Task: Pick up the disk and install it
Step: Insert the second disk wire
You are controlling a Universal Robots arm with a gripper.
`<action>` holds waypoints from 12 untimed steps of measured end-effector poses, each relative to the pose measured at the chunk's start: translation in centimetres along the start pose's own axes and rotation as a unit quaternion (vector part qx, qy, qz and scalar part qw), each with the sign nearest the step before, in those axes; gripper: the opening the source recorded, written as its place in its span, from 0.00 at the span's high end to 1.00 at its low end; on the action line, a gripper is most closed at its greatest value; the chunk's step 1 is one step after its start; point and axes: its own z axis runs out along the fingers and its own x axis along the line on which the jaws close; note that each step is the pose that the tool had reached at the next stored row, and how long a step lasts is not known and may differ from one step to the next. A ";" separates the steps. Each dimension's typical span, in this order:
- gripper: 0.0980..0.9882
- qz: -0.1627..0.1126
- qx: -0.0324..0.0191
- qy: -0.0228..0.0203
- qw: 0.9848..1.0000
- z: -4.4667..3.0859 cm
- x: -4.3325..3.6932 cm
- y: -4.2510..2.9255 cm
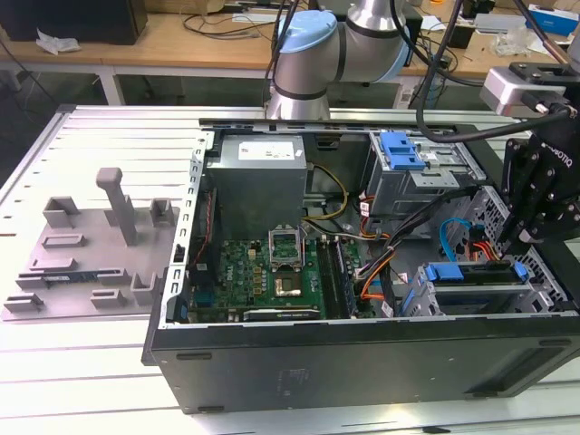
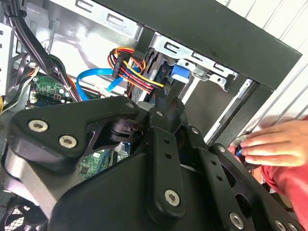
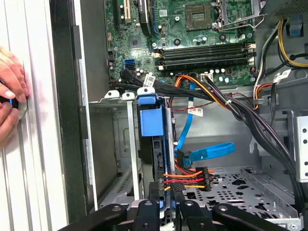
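Note:
The disk [image 1: 473, 274] sits on edge in the drive cage at the exterior view's lower right, inside the open computer case. Its bright blue bracket [image 3: 150, 120] fills the bay slot, and the same bracket [image 2: 177, 72] pokes out beyond the black fingers in the second wrist view. My gripper [image 1: 519, 246] hangs over the disk's right end. Seen from the first wrist view, the gripper [image 3: 166, 193] straddles the disk's dark edge and is partly open. Orange, red and yellow power wires [image 3: 188, 177] reach the disk right at the fingers.
A person's hand [image 3: 9, 98] rests on the slatted table just outside the case wall, and the hand [image 2: 274, 144] is over a small object. A blue data cable [image 3: 207, 153] curves beside the bay. The motherboard [image 1: 272, 272] lies left of the cage and a grey fixture [image 1: 91, 249] stands on the table.

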 end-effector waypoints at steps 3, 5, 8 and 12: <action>0.84 0.000 0.000 0.004 1.000 -0.10 -0.61 0.06; 0.84 0.000 0.001 0.012 1.000 -0.51 -1.84 0.17; 0.84 0.000 0.002 0.023 1.000 -1.37 -2.33 0.23; 0.84 -0.001 0.004 0.039 0.999 -2.31 -2.32 0.66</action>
